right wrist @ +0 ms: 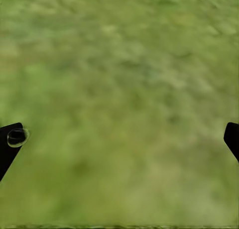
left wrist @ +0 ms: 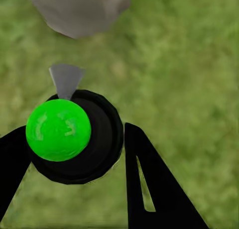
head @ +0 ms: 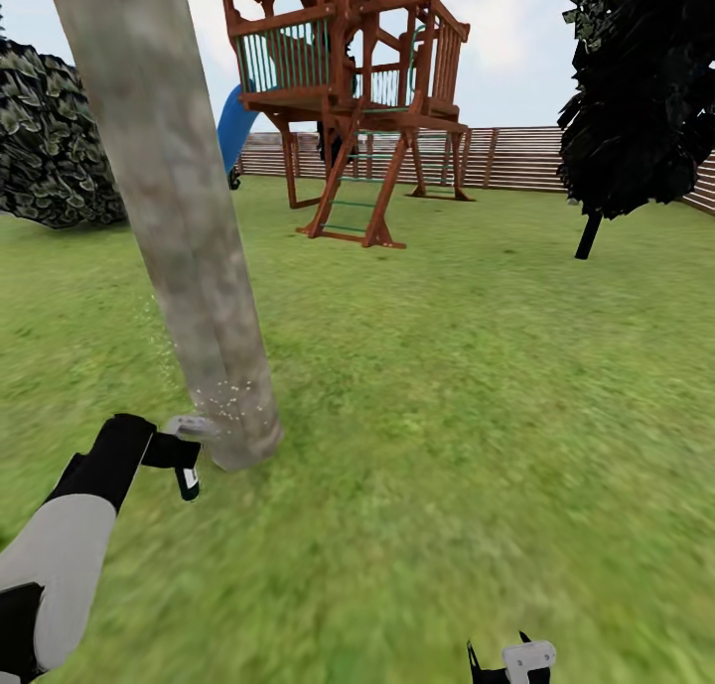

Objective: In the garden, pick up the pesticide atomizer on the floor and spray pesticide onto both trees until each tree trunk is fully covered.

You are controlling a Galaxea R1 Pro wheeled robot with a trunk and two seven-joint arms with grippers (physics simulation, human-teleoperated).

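The left gripper (head: 179, 461) was clamped on the pesticide atomizer (left wrist: 79, 139), its black fingers (left wrist: 149, 184) pressed against either side of the round black body, a green ball sitting on top. The atomizer's grey nozzle (head: 191, 427) pointed at the foot of the leaning tree trunk (head: 169, 217), just beside it, low over the grass (head: 447, 416). Fine whitish specks of pesticide (head: 230, 398) dotted the bark near the base. The right gripper (right wrist: 119, 134) hung over bare grass with its fingers spread wide apart. Another tree (head: 636, 88) stood well away near the fence (head: 516, 158), to the right of a wooden playhouse (head: 348, 88).
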